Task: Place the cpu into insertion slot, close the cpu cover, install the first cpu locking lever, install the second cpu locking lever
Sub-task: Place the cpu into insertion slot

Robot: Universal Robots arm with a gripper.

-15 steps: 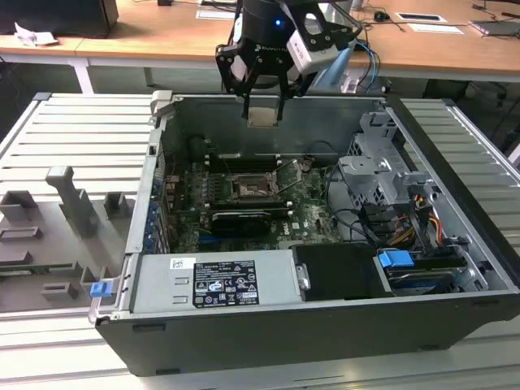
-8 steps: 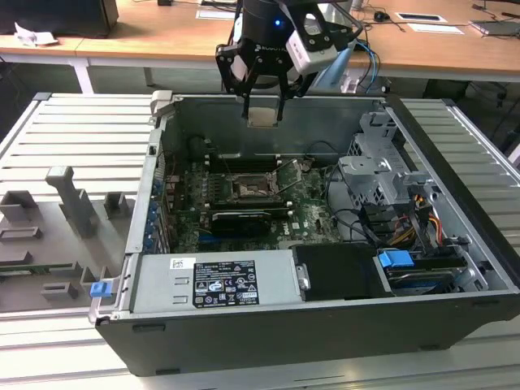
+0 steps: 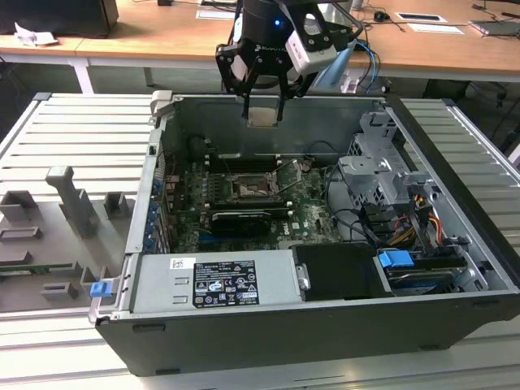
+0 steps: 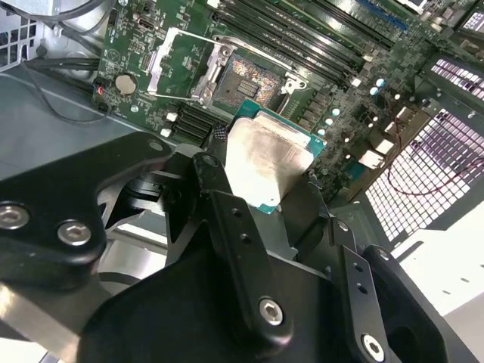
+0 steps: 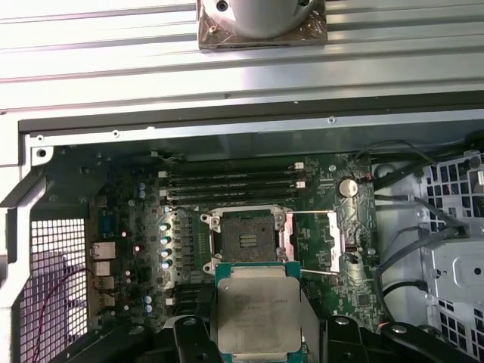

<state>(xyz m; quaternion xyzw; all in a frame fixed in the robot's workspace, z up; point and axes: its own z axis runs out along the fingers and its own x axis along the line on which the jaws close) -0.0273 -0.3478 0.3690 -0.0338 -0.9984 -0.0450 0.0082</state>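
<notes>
The cpu [image 5: 259, 314] has a pale silver-beige top edged in green. The insertion slot [image 5: 246, 240] shows a dark pin field, silver-rimmed, on a green circuit board [image 5: 355, 272]. A blue tab [image 3: 396, 262] marks the charcoal case [image 3: 284, 337].

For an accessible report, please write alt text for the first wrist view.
The gripper holds the cpu by its edges over an open computer case. Beyond it on the green motherboard, the insertion slot lies bare, its cpu cover swung open beside it.
</notes>
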